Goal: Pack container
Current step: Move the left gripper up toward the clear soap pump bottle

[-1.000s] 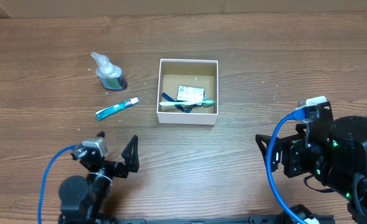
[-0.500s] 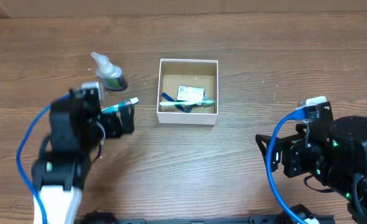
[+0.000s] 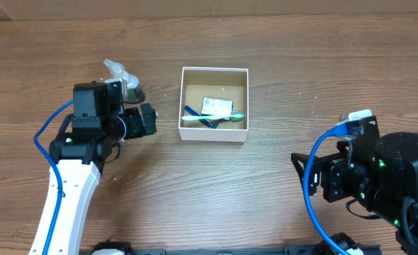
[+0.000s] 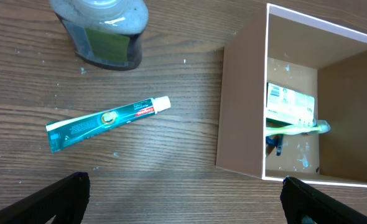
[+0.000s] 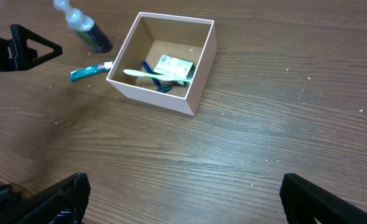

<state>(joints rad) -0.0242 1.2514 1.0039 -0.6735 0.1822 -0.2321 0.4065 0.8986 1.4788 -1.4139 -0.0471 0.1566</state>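
Left fingers: my left gripper [image 4: 185,200] is spread wide and holds nothing. Only its two dark tips show, at the lower corners of the left wrist view.
Left position: I hang above the table [image 3: 280,42], over the tube [image 4: 102,119], just left of the container [image 3: 212,134].
Right fingers: my right gripper [image 5: 183,198] is just as wide and empty. It is over bare wood, well apart from the container.
Container: it sits flat on the table between my two arms, open side up.
Inside: a pale toothbrush [image 4: 295,129] lies across the floor against a green-and-white packet [image 4: 289,101]. A blue thing [image 4: 275,144] lies under the toothbrush; I cannot tell what it is.
Tube: teal, flat on the wood, white cap toward the container but clear of its wall.
Bottle: the bottle [image 4: 106,31] is clear with greenish contents, beyond the tube and near it but not touching. It is upright.
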